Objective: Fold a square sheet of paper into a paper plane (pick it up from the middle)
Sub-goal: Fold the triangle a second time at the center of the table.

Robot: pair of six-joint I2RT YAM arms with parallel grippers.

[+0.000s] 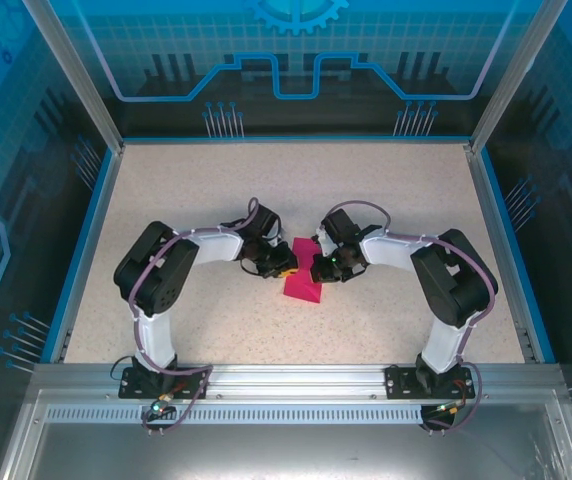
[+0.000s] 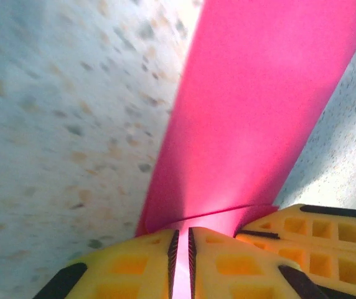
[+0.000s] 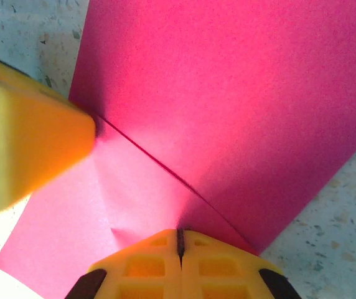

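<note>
The paper (image 1: 302, 280) lies in the middle of the table (image 1: 216, 200), between the two claws, and it is already partly folded: one flap lies over a lower layer, with a sharp crease between them.

The right claw (image 3: 180, 240) is closed on the right side of the paper, just where the crease ends. The left claw (image 2: 182, 240) has its jaws only a thin slit apart, and pink paper is in the slit. I cannot tell whether they press it or not.

I think this paper is very light, thin and limp. It will bend under its own weight, and it keeps every mark, so a wrong pinch can spoil the fold. It may also slide on the table if you push it. Take it with a small bite at the edge, near the crease, and do not pull against the other claw, because it can tear.
</note>
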